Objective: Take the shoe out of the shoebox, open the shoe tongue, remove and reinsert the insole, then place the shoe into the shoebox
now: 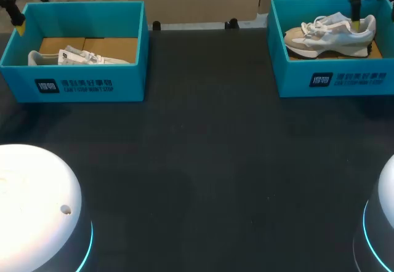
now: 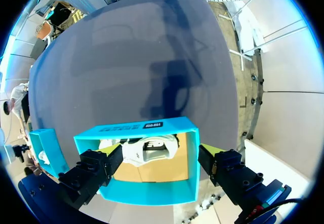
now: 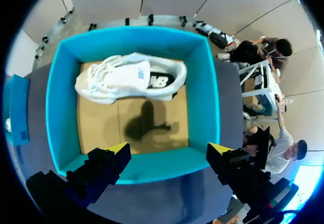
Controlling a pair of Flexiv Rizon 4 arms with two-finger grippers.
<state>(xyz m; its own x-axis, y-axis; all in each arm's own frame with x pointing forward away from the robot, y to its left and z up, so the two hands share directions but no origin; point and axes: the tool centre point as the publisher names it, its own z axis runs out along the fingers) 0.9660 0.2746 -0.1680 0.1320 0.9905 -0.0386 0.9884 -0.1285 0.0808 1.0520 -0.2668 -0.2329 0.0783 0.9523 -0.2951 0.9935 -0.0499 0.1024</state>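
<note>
Two teal shoeboxes stand at the table's far corners. The left shoebox holds a white shoe standing upright. In the right shoebox lies a white and beige shoe. My left gripper hangs open above the left shoebox, its yellow fingertips wide apart over the shoe. My right gripper is open above the right shoebox; the shoe lies ahead of the gripper, untouched. Neither gripper holds anything.
Dark table surface stretches between and in front of the boxes. My two arm bases, white domes, sit at the near corners. Each wrist view catches the other box at its side.
</note>
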